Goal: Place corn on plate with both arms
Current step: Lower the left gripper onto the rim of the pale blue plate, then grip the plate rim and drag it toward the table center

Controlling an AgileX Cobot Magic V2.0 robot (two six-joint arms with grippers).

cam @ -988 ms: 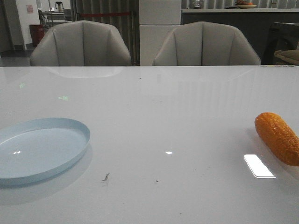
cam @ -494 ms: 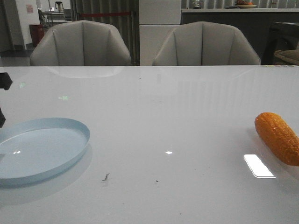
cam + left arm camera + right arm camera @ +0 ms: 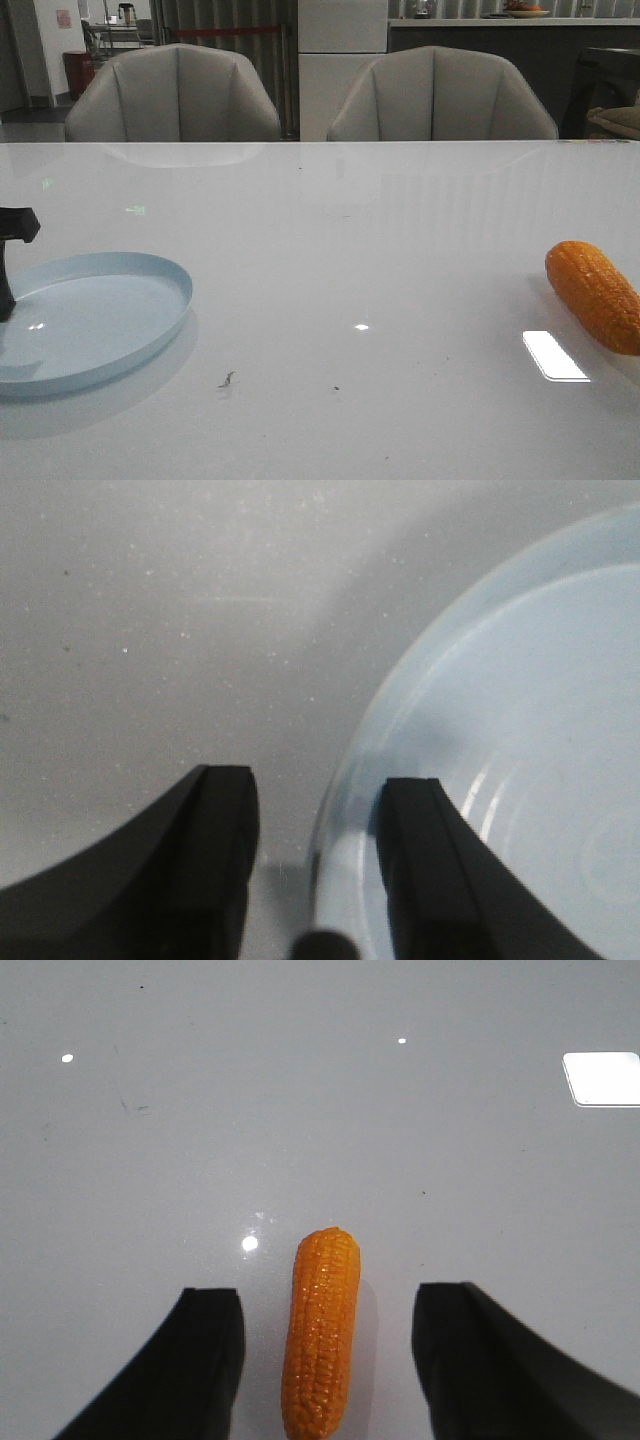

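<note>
The orange corn (image 3: pixel 595 295) lies on the white table at the far right. In the right wrist view the corn (image 3: pixel 322 1330) lies lengthwise between my right gripper's (image 3: pixel 325 1295) two black fingers, untouched; that gripper is open and does not show in the front view. The pale blue plate (image 3: pixel 100 315) sits at the near left. My left gripper (image 3: pixel 6 290) shows at the left edge over the plate's far-left rim. In the left wrist view it (image 3: pixel 320 810) is open, its jaws standing on either side of the plate's rim (image 3: pixel 345 770), one finger (image 3: pixel 425 870) over the plate.
The white glossy table (image 3: pixel 330 230) carries a small dark speck (image 3: pixel 227 379) near the front. Two grey chairs (image 3: pixel 175 95) stand behind its far edge. A bright light reflection (image 3: pixel 554 355) lies beside the corn.
My left gripper has come into the front view from the left edge and moved down to the plate's rim. The corn and the plate have not moved.
</note>
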